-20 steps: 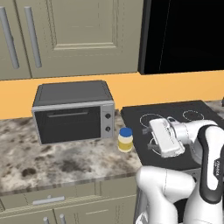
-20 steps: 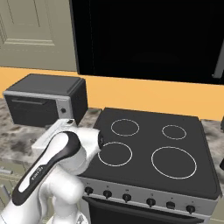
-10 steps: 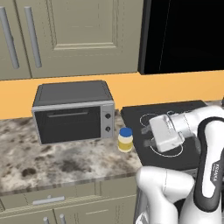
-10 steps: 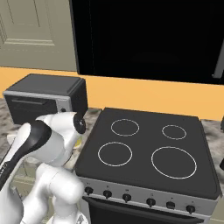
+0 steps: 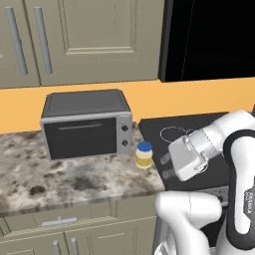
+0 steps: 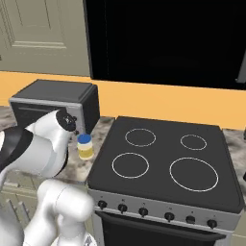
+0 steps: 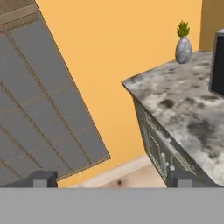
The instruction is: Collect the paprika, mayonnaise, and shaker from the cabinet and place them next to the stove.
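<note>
1. The mayonnaise (image 5: 144, 155) stands upright on the counter (image 5: 74, 179), between the microwave (image 5: 87, 129) and the stove (image 6: 163, 163), just beside the stove's left edge. Its blue lid is on; I cannot see inside.
2. My claw (image 5: 167, 166) is released, jaws spread wide, holding nothing. It hangs in front of the counter, left of the stove, near the jar but not touching it.
3. In my hand view the two fingertips (image 7: 41, 178) stand far apart at the bottom, looking along the counter's side toward an orange wall and a pale floor (image 7: 39, 100).
4. A small grey vase (image 7: 183, 49) with a green sprig sits at the counter's far end.
5. The cabinet (image 5: 94, 40) doors above the microwave are shut, so what it holds is hidden.
6. My arm (image 6: 41, 149) covers part of the microwave's front in the right base view.
</note>
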Available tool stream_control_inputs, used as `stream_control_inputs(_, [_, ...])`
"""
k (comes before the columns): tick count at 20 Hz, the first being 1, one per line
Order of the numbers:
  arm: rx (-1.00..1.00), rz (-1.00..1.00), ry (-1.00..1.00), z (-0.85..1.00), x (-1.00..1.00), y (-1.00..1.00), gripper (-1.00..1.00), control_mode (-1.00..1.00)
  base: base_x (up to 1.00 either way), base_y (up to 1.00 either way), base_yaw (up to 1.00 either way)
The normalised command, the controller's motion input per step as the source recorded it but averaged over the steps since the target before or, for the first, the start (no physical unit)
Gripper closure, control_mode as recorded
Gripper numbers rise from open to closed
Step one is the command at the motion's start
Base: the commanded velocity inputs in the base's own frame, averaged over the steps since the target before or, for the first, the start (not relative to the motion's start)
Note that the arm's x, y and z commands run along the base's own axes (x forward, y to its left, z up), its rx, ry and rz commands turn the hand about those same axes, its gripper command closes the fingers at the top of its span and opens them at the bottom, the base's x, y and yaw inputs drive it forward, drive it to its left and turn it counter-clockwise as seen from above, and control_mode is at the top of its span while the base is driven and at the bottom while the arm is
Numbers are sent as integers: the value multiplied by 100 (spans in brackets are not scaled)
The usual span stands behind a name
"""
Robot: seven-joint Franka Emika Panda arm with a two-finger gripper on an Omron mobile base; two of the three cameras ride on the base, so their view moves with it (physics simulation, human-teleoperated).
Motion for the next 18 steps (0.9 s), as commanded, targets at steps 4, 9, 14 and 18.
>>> stream_control_inputs(4, [0,0,0,0,0,0,-100,100,-100,67,4])
stream_control_inputs(9, [0,0,0,0,0,0,-100,100,-93,54,17])
stream_control_inputs(14, [0,0,0,0,0,0,-100,100,-24,49,35])
stream_control_inputs(18, [0,0,0,0,0,0,-100,100,1,22,51])
